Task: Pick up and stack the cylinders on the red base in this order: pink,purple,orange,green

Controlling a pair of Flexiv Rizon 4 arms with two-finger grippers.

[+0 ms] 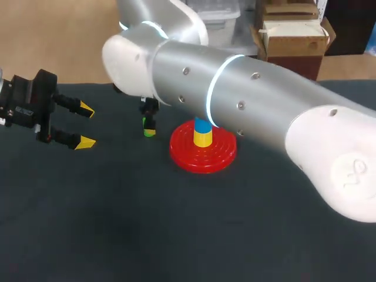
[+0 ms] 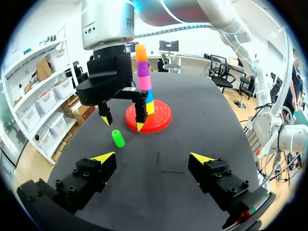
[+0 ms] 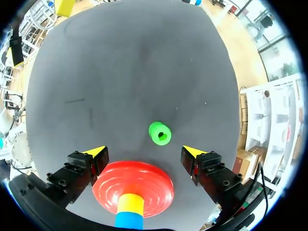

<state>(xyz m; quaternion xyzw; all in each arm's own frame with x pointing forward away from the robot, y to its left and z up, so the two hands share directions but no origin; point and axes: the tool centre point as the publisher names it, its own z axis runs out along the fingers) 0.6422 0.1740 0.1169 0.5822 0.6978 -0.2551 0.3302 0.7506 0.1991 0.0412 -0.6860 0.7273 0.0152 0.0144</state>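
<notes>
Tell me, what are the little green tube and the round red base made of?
The small green hollow cylinder looks like smooth plastic: even bright colour, slight sheen, neat hole in its end. The round red ridged base seems glossy plastic too, light glinting on its rings. Painted wood can't be ruled out.

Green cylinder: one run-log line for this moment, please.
green cylinder: on table | right end effector: open, above it | left end effector: open
</notes>
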